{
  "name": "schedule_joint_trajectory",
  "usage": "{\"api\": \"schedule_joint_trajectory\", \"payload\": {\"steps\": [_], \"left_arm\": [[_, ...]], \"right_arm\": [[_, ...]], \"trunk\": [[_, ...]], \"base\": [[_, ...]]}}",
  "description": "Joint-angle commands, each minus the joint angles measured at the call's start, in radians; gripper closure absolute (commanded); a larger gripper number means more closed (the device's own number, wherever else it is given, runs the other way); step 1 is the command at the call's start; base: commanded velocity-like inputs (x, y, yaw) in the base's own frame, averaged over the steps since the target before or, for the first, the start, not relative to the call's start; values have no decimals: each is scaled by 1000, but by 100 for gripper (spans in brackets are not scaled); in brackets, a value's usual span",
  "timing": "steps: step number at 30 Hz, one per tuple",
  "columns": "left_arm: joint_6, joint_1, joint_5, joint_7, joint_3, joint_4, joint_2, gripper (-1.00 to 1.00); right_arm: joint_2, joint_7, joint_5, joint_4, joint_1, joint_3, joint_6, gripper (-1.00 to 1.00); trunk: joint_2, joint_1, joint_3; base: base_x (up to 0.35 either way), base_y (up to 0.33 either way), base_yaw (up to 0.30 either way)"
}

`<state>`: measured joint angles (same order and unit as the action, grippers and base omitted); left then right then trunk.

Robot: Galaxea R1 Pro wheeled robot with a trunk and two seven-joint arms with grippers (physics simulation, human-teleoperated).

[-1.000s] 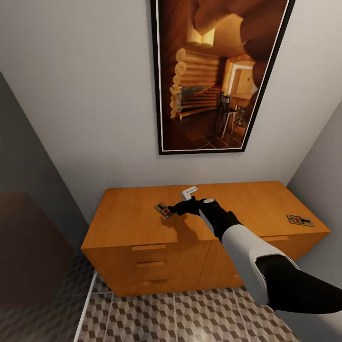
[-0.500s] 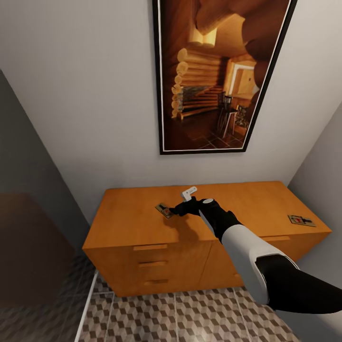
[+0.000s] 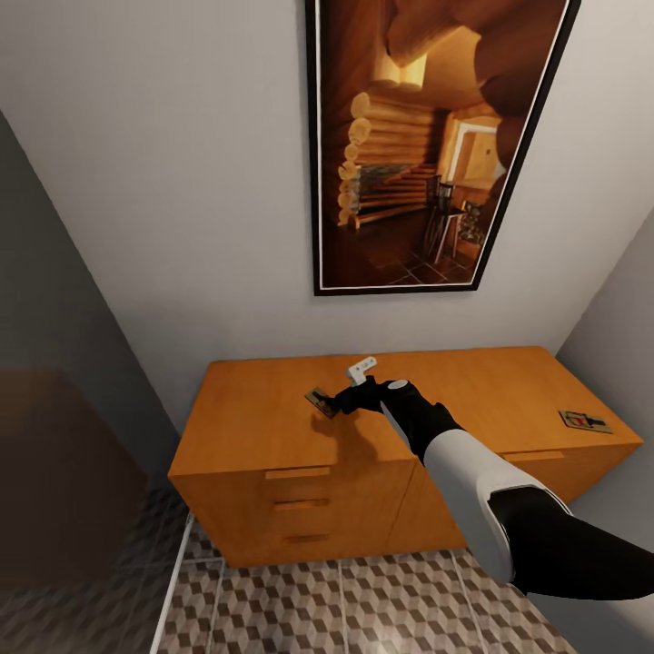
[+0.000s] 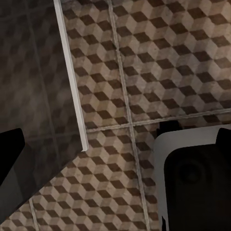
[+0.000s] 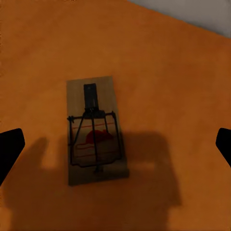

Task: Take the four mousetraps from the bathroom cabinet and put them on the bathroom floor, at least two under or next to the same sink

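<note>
While one mousetrap (image 3: 321, 401) lies flat on the top of the orange-tan cabinet (image 3: 263, 427), toward its left half, the right gripper (image 3: 343, 401) sits just beside it on the trap's right edge. From the right wrist view the same mousetrap (image 5: 95, 131) shows as a tan board with dark wire and a red spot, lying between the two black fingers (image 5: 9, 151), whose tips stand wide apart at the two sides of the picture; the fingers are spread and hold nothing, and neither touches the board. Their shadow falls across the wood around the trap. A second mousetrap (image 3: 584, 421) rests near the right end of the cabinet top, well apart from the first and from the arm. The right arm (image 3: 472, 481), white with black sections, reaches from the lower right over the cabinet front, where slab-like drawer handles (image 3: 297, 472) stack on the left side. Above the cabinet hangs a black-framed picture (image 3: 427, 145) of a log interior on the pale wall. Below, the bathroom floor (image 3: 363, 604) shows its cube-patterned tiles. In the left wrist view the left gripper (image 4: 115, 159) hangs over that bathroom floor (image 4: 159, 62) with its fingers parted and nothing between them, beside a thin white strip (image 4: 71, 77) crossing the tiles.
</note>
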<state>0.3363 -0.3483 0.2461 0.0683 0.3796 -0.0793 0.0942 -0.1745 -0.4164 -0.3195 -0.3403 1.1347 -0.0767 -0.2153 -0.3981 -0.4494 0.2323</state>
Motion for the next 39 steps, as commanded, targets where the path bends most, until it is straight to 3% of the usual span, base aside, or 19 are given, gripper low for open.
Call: {"api": "schedule_joint_trajectory", "payload": {"steps": [1,39], "left_arm": [[6,-1,7,1,9,-4,-1,-100],[6,0,7,1,9,-4,-1,-100]], "right_arm": [[0,-4,-9,-2,0,0,-5,-100],[0,-16,-9,13,0,0,2,-100]], "trunk": [[-2,-1,2],[-2,-1,2]], "base": [[0,6,0],[0,11,0]]}}
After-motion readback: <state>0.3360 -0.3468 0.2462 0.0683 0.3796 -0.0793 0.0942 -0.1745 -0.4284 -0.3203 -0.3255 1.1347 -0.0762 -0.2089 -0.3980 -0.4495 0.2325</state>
